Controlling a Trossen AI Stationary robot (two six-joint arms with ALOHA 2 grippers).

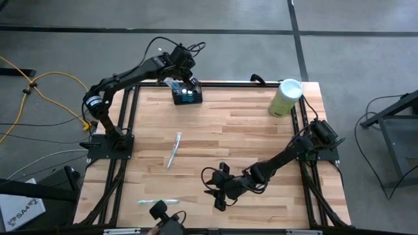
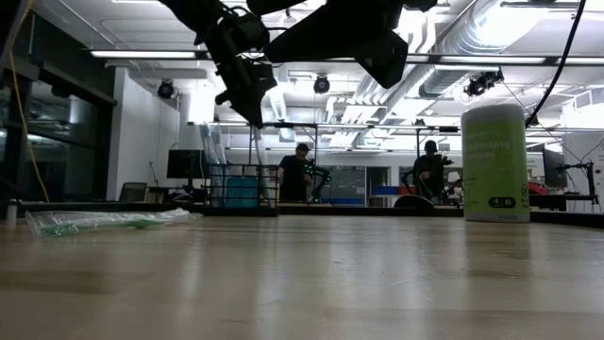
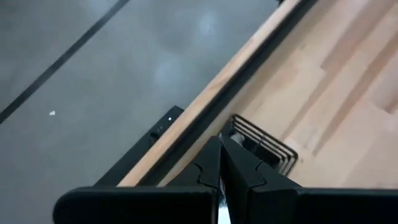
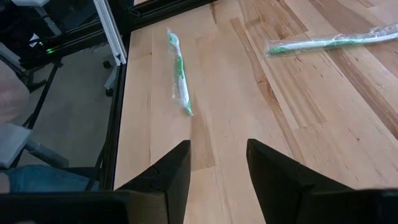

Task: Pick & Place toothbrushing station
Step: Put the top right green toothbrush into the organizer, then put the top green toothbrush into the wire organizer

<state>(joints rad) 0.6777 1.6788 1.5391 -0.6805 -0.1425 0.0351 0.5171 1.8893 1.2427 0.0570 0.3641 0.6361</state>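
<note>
Pale plank table (image 1: 248, 143) bears a black slotted toothbrushing station (image 1: 187, 95).

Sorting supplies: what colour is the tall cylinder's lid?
White lid on the pale green cylinder; clearest in the high view.

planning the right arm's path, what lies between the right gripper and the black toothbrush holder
In the high view, a wrapped toothbrush lies near that line; otherwise bare wood between the open right gripper and the black holder.

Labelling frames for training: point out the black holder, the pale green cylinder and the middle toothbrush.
black holder (image 1: 187, 95), high view, its top.
pale green cylinder (image 1: 283, 102), high view, its side.
middle toothbrush (image 1: 174, 150), high view, mid-handle.
</note>
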